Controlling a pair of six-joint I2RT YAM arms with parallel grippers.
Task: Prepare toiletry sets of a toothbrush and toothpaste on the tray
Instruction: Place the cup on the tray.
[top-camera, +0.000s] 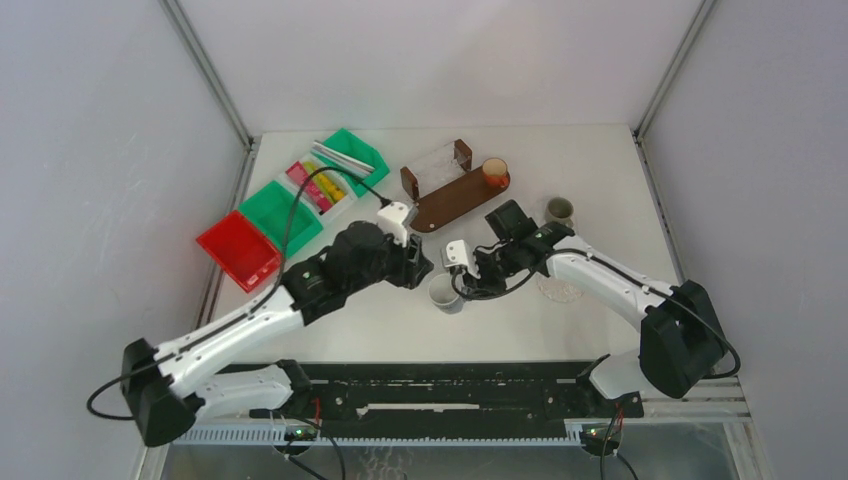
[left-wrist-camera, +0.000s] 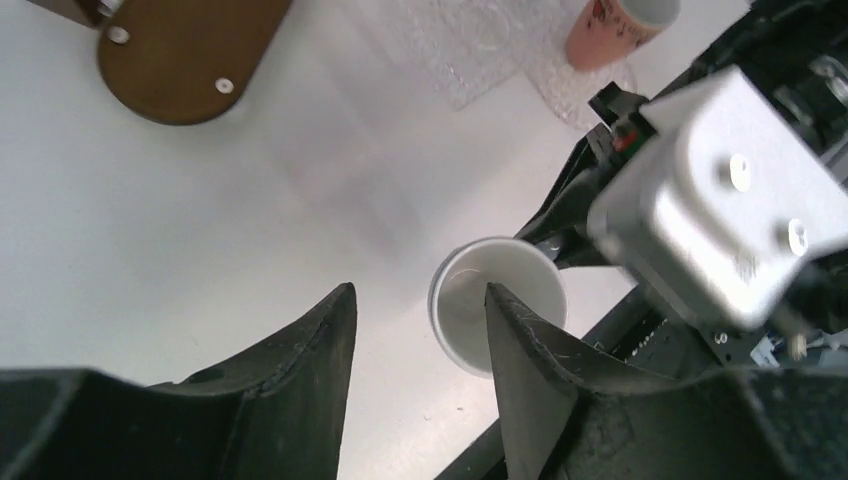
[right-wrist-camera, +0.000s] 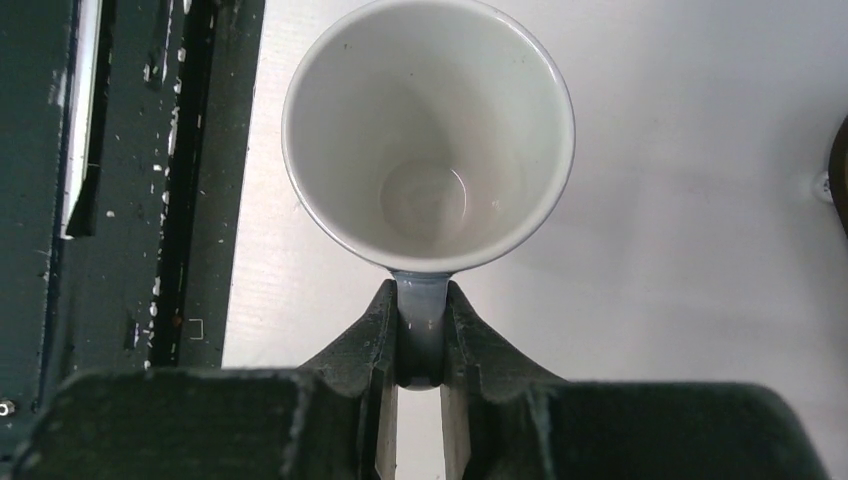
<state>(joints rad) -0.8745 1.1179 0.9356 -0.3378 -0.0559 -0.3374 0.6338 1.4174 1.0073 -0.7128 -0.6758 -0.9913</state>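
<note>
- The toothbrushes (top-camera: 343, 157) lie in the far green bin (top-camera: 365, 150) at the left. The tubes (top-camera: 322, 187) sit in the white holder (top-camera: 340, 205) just in front of it. No brush or tube shows in any cup.
- The left hand (left-wrist-camera: 420, 300) stands about half open and holds nothing, just beside the grey mug (right-wrist-camera: 428, 135) on its left. It is very close to the mug, so a careless swing toward the bins could clip the rim or knock the other arm.
- The grey mug is held empty in the air above the desk (top-camera: 600, 180) near the middle, short of the brown tray (top-camera: 455, 200).
- The right hand (right-wrist-camera: 422, 330) is narrow, pinched on the mug's thin handle. Only the handle is held, so the mug may pivot or slip if moved fast.
- The tray lies behind the mug, with an orange cup (top-camera: 494, 172) at its right end. A low carry could catch the tray's edge, and a poor setdown could bump that cup.
- A brown-grey cup (top-camera: 559, 210) stands on the desk to the right, off the tray.
</note>
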